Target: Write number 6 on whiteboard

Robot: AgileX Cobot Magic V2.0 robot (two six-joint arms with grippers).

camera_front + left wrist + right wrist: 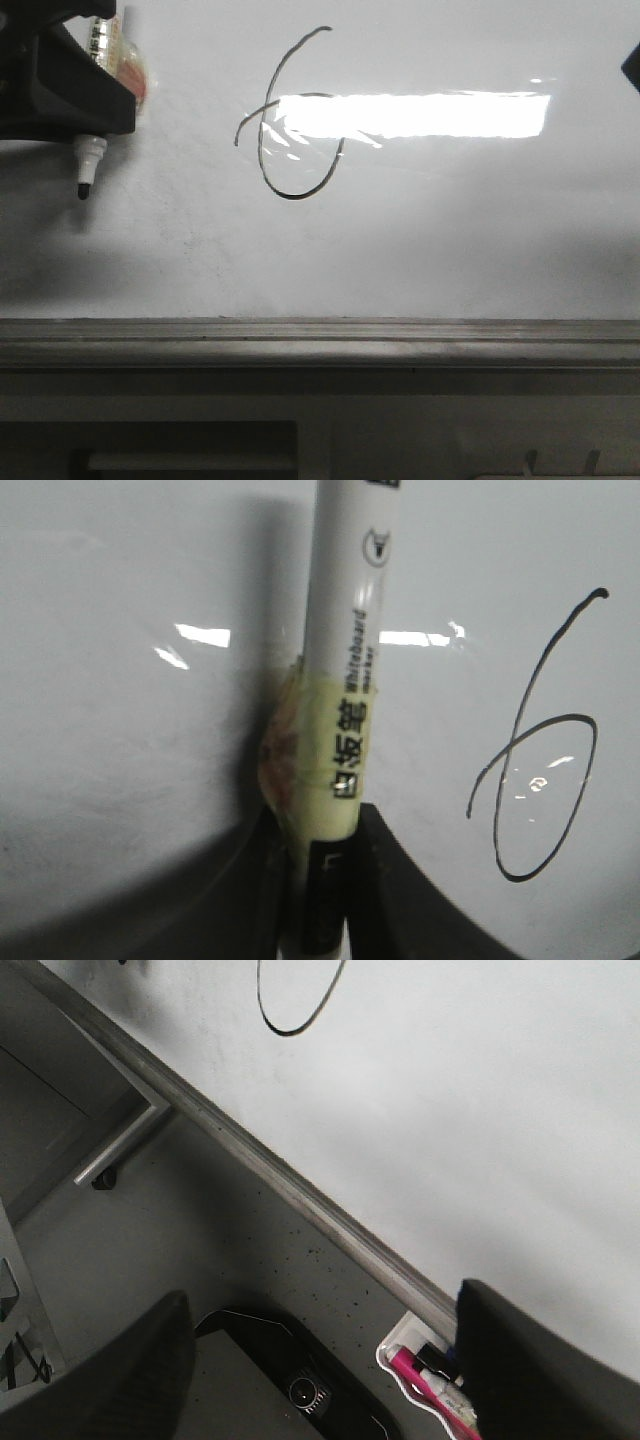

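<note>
At far left the left gripper is clamped on a taped white marker, tip down and seemingly just off the whiteboard. Right of it, mid-board, the number 6 crosses a bright reflection. The right gripper holds nothing, fingers spread wide, above a tray of pens.

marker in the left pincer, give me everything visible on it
The marker has a white barrel with black "Whiteboard marker" print and Chinese characters, wrapped near the grip in yellowish tape. It is uncapped, its black tip pointing down, to the left of the number 6. The left pincer is clamped on the barrel. Whether the tip touches the whiteboard cannot be told.
</note>
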